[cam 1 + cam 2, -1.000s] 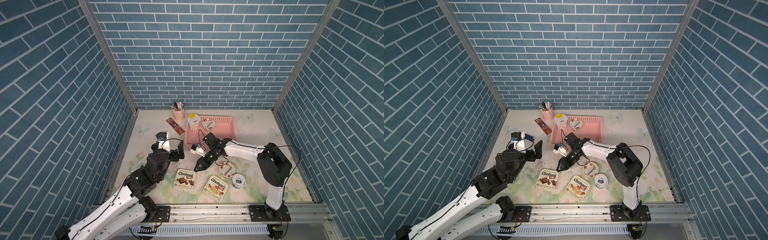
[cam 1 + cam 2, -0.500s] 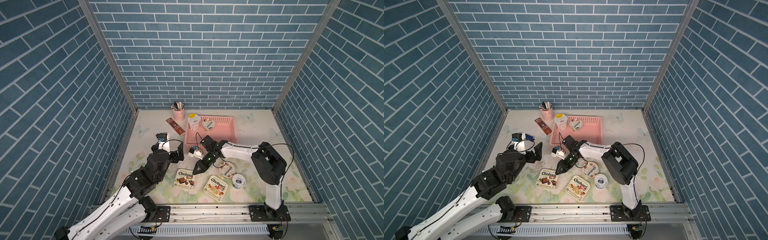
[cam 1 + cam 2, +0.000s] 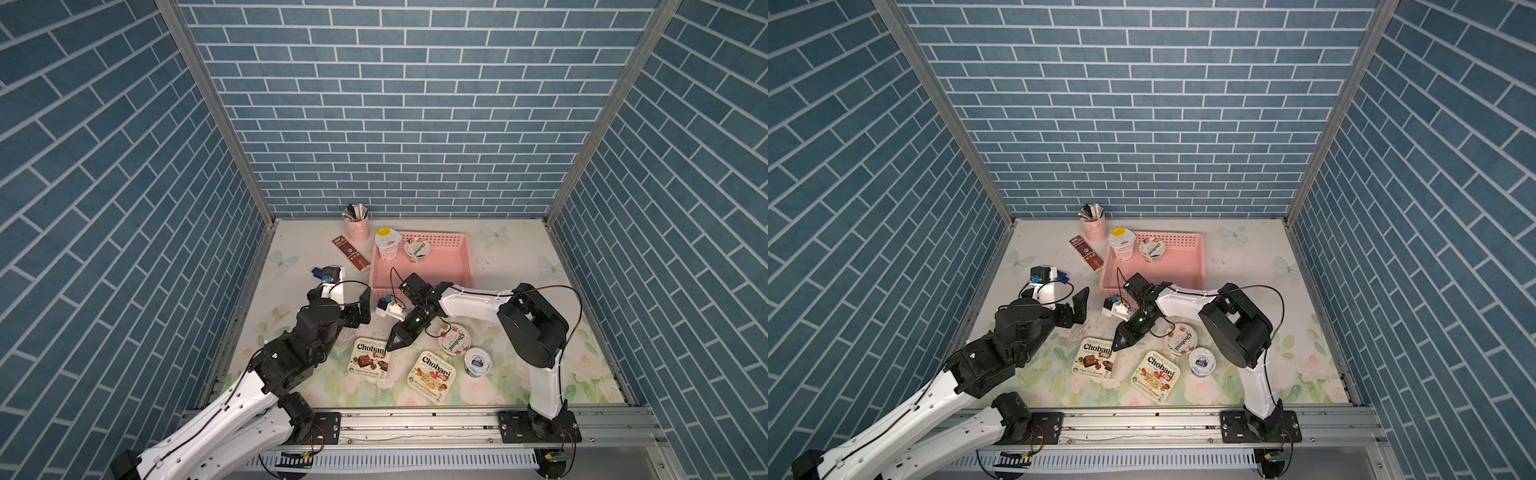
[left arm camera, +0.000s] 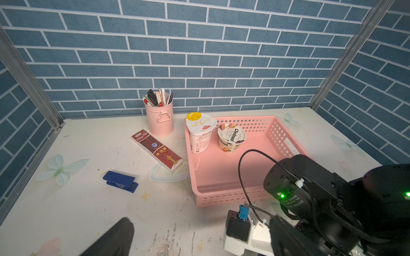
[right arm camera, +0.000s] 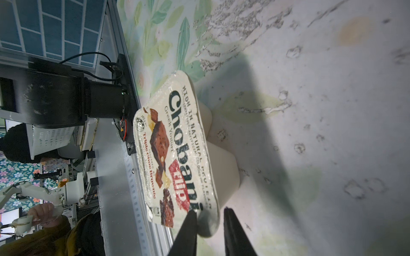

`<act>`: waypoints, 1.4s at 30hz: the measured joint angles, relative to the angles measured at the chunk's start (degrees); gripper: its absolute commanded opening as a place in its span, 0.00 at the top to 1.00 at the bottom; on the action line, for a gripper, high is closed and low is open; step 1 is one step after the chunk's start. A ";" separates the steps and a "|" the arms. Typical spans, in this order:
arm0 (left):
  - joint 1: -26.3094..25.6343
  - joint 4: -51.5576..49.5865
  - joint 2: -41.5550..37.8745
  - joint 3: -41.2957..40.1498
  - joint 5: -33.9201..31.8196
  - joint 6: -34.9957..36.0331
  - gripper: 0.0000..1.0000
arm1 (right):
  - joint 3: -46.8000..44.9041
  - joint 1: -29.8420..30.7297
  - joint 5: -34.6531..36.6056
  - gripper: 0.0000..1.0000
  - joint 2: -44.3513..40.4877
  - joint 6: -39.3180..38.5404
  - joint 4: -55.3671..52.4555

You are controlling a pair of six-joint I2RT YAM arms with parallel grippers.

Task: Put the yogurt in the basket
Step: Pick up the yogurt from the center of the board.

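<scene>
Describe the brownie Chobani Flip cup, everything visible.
The brownie Flip cup is squarish, round-cornered: two white plastic tubs under one sealed foil lid printed Chobani Flip, Triple Choc Brownie. It sits upright on the table near the front, outside the basket. The right gripper straddles one corner; whether both fingers touch it is unclear.

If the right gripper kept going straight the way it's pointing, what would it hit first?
The brownie yogurt cup: its near corner sits between the tips of the right gripper, so contact looks almost immediate.
</scene>
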 measured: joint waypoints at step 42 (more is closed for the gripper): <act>0.00 3.45 -2.58 0.00 17.25 8.96 0.00 | 2.08 -9.97 5.90 1.00 -14.69 7.04 -3.61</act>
